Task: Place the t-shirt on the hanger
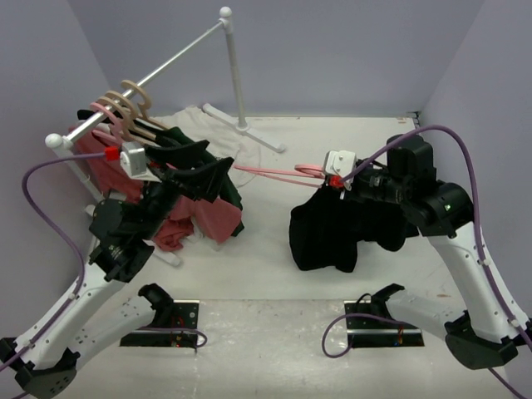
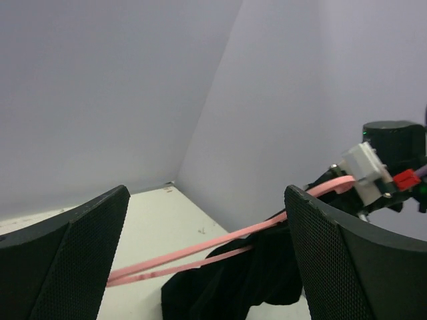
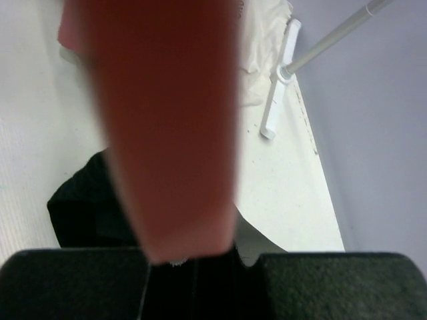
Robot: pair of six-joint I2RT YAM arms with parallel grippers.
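The right gripper [image 1: 335, 178] is clamped on the hanger [image 1: 274, 172] at its hook end, right of the table's [image 1: 266, 283] middle; in the right wrist view the pink plastic shows above its fingers as a blur. The hanger lies roughly level, its frame reaching left towards the left gripper [image 1: 213, 161]. That gripper's fingers stand wide apart, with the hanger's left end at or just between them; contact cannot be told. The t-shirt [image 1: 324, 233] hangs in a dark bunch from the hanger's right part, below the right gripper, its lower folds on the table. At far left a rack [image 1: 166, 66] carries wooden hangers [image 1: 133, 98], a salmon shirt [image 1: 212, 218] and a dark green shirt [image 1: 226, 189].
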